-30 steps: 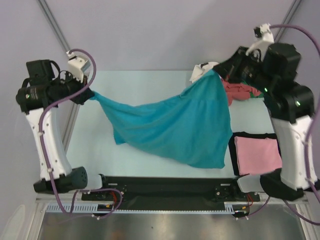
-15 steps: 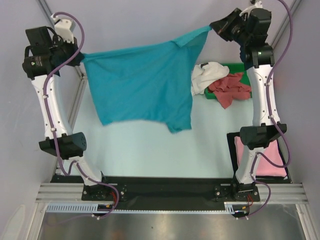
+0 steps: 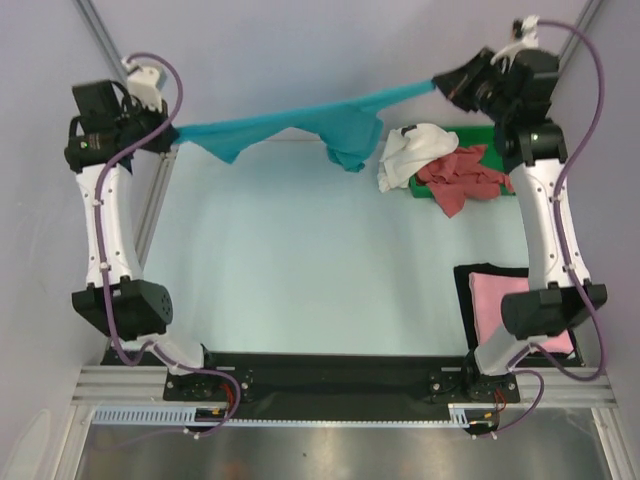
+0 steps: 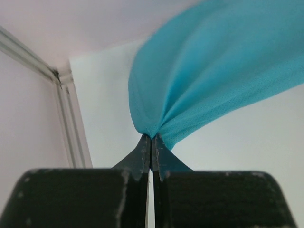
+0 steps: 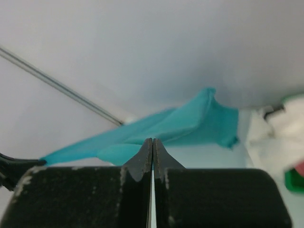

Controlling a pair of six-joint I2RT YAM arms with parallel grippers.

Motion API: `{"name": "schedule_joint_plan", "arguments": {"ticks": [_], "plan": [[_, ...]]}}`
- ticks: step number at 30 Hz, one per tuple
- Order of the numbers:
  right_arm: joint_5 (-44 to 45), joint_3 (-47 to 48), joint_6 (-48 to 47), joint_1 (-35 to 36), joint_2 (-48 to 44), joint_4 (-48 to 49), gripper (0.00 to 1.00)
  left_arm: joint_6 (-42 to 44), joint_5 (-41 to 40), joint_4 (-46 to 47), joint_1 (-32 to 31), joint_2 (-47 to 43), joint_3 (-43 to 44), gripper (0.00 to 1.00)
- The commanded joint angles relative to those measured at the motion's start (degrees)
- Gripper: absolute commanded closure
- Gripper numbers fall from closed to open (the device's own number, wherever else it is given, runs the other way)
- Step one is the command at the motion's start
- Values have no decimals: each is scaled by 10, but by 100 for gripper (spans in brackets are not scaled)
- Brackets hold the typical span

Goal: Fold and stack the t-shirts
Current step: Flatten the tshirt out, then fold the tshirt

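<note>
The teal-blue t-shirt (image 3: 300, 118) hangs stretched in the air between both grippers over the table's far edge. It also shows in the left wrist view (image 4: 213, 71) and in the right wrist view (image 5: 180, 126). My left gripper (image 3: 172, 132) is shut on its left end (image 4: 151, 136). My right gripper (image 3: 438, 84) is shut on its right end (image 5: 153, 140). A white t-shirt (image 3: 410, 150) and a dusty-red t-shirt (image 3: 458, 178) lie bunched in the green tray (image 3: 468, 133). A folded light pink t-shirt (image 3: 505, 305) lies at the near right.
A black mat (image 3: 466, 290) lies under the pink shirt. A metal frame rail (image 3: 150, 215) runs along the table's left side. The pale table top (image 3: 310, 260) lies below the hanging shirt.
Both grippers have swung the teal shirt toward the far side. It has gone from hanging as a wide sheet to a thin stretched band seen nearly edge-on.
</note>
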Motion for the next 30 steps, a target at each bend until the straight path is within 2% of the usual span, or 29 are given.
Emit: {"name": "schedule_joint_plan", "arguments": {"ticks": [1,2,3,4,5,6,8,9,10,13,16,21,25,30], "plan": [[49,-133,-88,20,-108,-38,100,91,-7,12,6,-67,-147,100],[60,-223,-96,26,-134,-47,100,107,-10,13,7,-85,-189,100],[82,-266,-100,40,-159,-65,100,121,-13,16,6,-118,-230,100],[91,-320,-101,44,-217,-69,100,134,-18,19,6,-135,-314,99],[98,-367,-91,49,-242,-74,100,162,-23,24,7,-150,-354,100],[104,-465,-83,60,-272,-83,100,174,-27,27,6,-175,-429,100],[111,-547,-55,77,-339,-97,100,208,-37,30,6,-191,-495,100],[131,-628,-47,88,-358,-112,100,218,-49,29,6,-197,-523,100],[135,-661,-34,108,-391,-118,100,233,-56,27,6,-202,-572,100],[128,-773,20,128,-432,-139,100,260,-74,22,8,-204,-645,100],[131,-835,79,145,-478,-175,100,293,-103,10,12,-211,-697,100],[126,-876,156,206,-532,-243,100,349,-128,-57,34,-245,-736,100],[127,-857,209,254,-553,-300,100,397,-137,-169,47,-254,-740,100],[156,-780,237,309,-569,-395,100,445,-151,-246,85,-266,-728,100]]}}
